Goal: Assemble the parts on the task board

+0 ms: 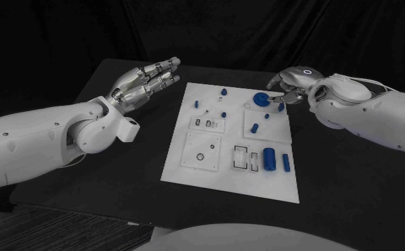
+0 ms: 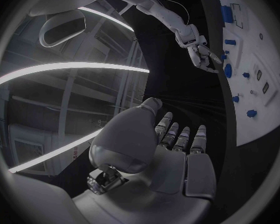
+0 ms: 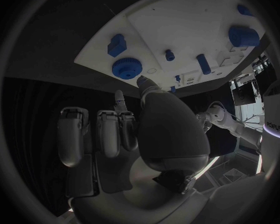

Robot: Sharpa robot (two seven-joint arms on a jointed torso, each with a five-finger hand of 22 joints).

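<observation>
On the black table (image 1: 101,163) you have the white task board (image 1: 211,172) lying flat at centre, long side running near to far. Your left robot hand (image 1: 145,83) hovers off the board's far-left corner, over bare table, fingers stretched out, side by side, holding nothing. Your right robot hand (image 1: 289,87) sits at the board's far-right corner, fingers curled; in the right wrist view its fingertips (image 3: 144,81) come down beside the blue gear (image 3: 127,67), and you cannot tell whether they touch or grip it. In the head view that gear (image 1: 263,98) lies at the far right of the board, just left of the hand. A large blue cylinder (image 1: 268,158) and a slimmer blue bar (image 1: 286,162) lie side by side at the near right. Small blue pegs (image 1: 225,92) stand scattered over the board's far half.
</observation>
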